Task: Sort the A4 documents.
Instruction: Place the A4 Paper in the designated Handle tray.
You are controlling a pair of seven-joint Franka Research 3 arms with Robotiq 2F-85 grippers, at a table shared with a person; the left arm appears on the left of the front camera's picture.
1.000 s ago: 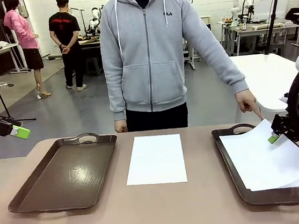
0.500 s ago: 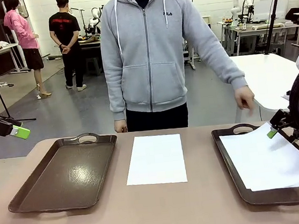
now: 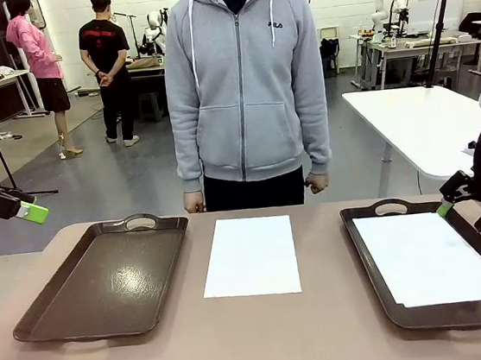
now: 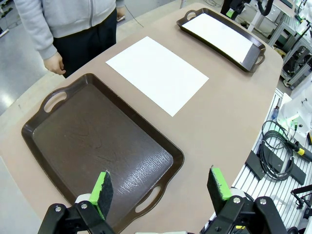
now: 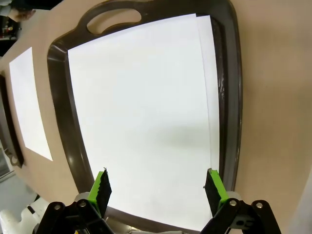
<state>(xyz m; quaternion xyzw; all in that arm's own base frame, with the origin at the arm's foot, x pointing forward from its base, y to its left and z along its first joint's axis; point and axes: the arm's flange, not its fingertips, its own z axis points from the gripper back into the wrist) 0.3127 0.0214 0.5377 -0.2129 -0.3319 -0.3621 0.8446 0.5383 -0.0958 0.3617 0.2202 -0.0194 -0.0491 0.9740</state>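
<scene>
- A tan table (image 3: 259, 343) carries two dark brown handled trays, with a person in a grey zip hoodie (image 3: 243, 84) standing at its far side, arms hanging down
- The left tray (image 3: 104, 278) has nothing lying in it; its glossy bottom shows in the left wrist view
- One white A4 sheet (image 3: 251, 255) lies flat on the bare table between the two trays, touching neither
- The right tray (image 3: 364, 257) holds a stack of A4 sheets (image 3: 428, 258) lying flat inside its rim; in the right wrist view the top sheet sits slightly askew, so a strip of the sheet beneath shows along one long edge
- The right gripper (image 5: 157, 185) hangs above the near end of that stack with its jaws spread wide apart and nothing between the green pads; in the front view it sits beside the tray's far right corner
- The left gripper (image 4: 161, 184) hovers above the near edge of the left tray, jaws wide apart and holding nothing; in the front view its green pad (image 3: 32, 212) shows at the far left, well clear of the table
- Two people stand far off in the background by other workbenches
</scene>
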